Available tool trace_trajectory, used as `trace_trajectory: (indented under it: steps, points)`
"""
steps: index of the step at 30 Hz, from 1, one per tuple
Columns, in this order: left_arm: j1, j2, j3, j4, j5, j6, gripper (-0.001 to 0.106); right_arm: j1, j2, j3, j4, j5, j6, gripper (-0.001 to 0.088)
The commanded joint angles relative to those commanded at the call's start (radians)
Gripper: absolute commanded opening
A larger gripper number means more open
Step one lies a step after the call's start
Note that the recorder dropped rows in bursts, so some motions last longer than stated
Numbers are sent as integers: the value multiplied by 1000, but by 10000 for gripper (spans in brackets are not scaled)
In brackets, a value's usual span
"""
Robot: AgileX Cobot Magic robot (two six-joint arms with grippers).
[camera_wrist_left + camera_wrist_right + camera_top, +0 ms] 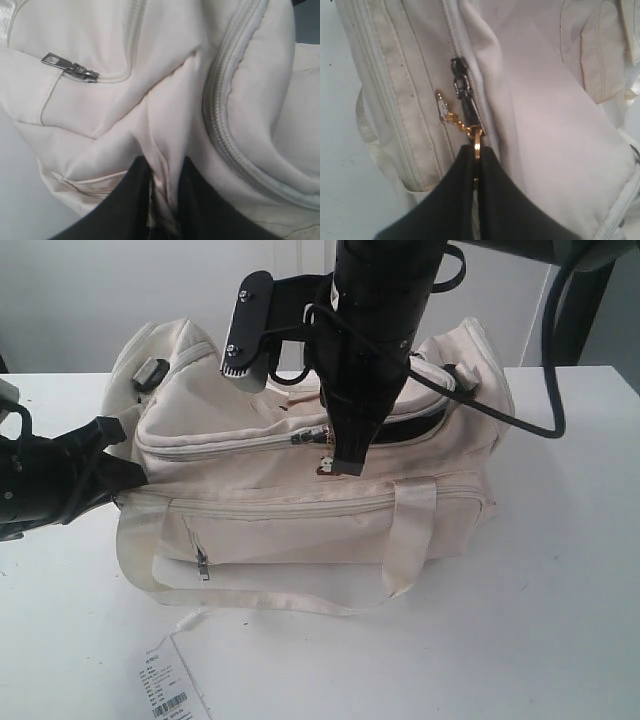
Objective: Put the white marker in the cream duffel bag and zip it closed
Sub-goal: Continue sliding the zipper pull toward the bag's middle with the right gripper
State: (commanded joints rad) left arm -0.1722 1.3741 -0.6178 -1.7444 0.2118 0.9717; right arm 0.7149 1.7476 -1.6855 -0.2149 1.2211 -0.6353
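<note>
The cream duffel bag point(300, 530) lies across the middle of the white table point(560, 590). Its curved top zipper is closed along the left stretch, and a dark gap point(425, 425) stays open to the right of the slider. My right gripper point(345, 465) comes down from above and is shut on the gold ring point(477, 141) of the zipper pull, just to the right of the dark slider point(460, 82). At the bag's left end my left gripper point(125, 472) is shut on a fold of cream fabric point(165, 145). The white marker is out of view.
A white barcode paper tag point(165, 692) lies on the table in front of the bag. The front pocket's metal zip pull point(203, 562) hangs near the webbing handle point(412, 540). A black cable point(510, 425) from the right arm drapes over the bag's right end.
</note>
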Motion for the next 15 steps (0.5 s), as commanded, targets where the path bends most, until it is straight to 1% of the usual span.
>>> trace_trajectory:
  steps: [5,10,15]
  points:
    - [0,0,0,0,-2,0,0,0,0,0,42,0,20,0]
    - [0,0,-2,0,-12,74,0,0,0,0,48,0,92,0]
    - [0,0,-2,0,-18,100,0,0,0,0,59,0,139,0]
